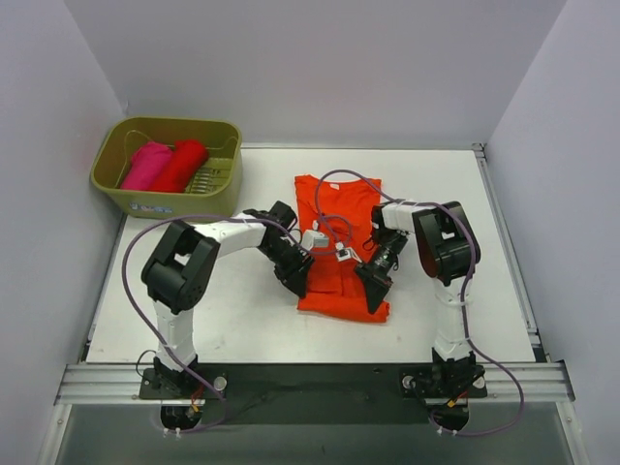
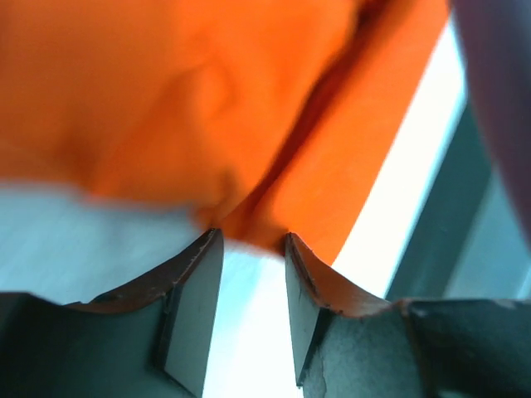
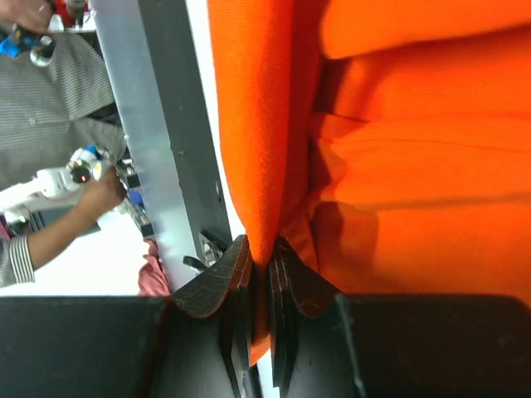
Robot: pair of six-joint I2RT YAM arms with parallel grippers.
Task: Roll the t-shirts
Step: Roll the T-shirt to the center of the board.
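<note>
1. The orange t-shirt [image 1: 335,208] is laid flat on the middle of the white table [image 1: 242,325]. It is narrowed into a long strip that runs from the far side toward the arms.
2. The left gripper [image 1: 295,276] is placed at the near left edge of that shirt. In the left wrist view its fingers [image 2: 195,307] are held apart. The white table is seen through the gap, and the edge of the orange cloth [image 2: 166,99] only reaches the fingertips.
3. The right gripper [image 1: 373,291] is placed at the near right edge of the same shirt. In the right wrist view its jaws are pressed together on a thin fold of the orange cloth [image 3: 415,166], which is pinched between the fingertips.
4. The magenta t-shirt [image 1: 147,165] and the red t-shirt [image 1: 182,165] are rolled and lie side by side, touching, inside the olive-green basket [image 1: 165,201]. The basket is set at the far left corner, well apart from both grippers.
</note>
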